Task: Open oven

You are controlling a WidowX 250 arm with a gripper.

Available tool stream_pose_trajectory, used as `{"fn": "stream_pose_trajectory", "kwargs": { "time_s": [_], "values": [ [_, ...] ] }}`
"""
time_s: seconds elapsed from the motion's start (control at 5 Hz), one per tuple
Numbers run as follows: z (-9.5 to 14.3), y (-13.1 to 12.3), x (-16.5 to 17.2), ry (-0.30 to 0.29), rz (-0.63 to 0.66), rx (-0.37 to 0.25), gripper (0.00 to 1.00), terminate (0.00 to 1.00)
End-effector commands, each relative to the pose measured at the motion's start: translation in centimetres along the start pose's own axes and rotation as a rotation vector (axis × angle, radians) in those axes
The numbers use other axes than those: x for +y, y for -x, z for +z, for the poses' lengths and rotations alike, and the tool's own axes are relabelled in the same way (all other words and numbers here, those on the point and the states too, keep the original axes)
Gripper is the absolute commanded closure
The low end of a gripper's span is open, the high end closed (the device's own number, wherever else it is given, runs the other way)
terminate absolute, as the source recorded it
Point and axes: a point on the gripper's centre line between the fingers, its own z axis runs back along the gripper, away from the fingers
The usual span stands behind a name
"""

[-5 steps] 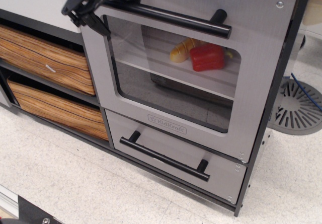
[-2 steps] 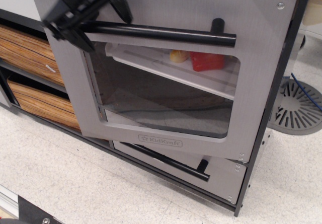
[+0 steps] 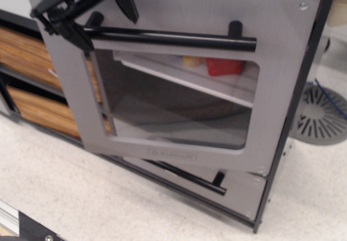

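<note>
The oven (image 3: 162,84), a silver-grey toy unit with a large clear window, fills the centre of the view. Its door is shown swung outward on a hinge at the 3 o'clock edge, the free edge at 9 o'clock now standing well clear of the cabinet. Compared with a second ago, when the door lay flush and shut, and with the intermediate view, the opening angle has increased; the door now partly covers the wood-grain drawers (image 3: 38,78) at 9 o'clock and most of the narrow grey drawer front (image 3: 227,184) at 6 o'clock. The long black bar handle (image 3: 173,38) runs across the door top, toward 12 o'clock. The gripper (image 3: 76,11), at 10 to 11 o'clock, is seen engaged at the handle's left end, one finger above and one below the bar; a firm clamp cannot be confirmed through the blur. Behind the window, a red item (image 3: 223,66) and a yellow item (image 3: 192,61) rest on the inner shelf (image 3: 179,78). The task is judged well advanced, further outward swing remaining.
</note>
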Motion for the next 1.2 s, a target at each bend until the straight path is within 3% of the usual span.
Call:
{"fn": "stream_pose_trajectory", "kwargs": {
  "time_s": [0.0,0.2,0.4,0.8,1.0],
  "values": [
    [0.3,2.0,4.3,-0.119,-0.248,-0.005,0.0,0.0],
    [-1.8,1.7,6.9,-0.217,-0.314,-0.023,0.0,0.0],
    [-3.1,0.0,8.9,-0.252,-0.323,-0.031,0.0,0.0],
    [-3.1,-4.7,12.6,-0.308,-0.285,-0.063,0.0,0.0],
    [-2.3,-6.9,14.0,-0.341,-0.254,-0.041,0.0,0.0]
  ]
}}
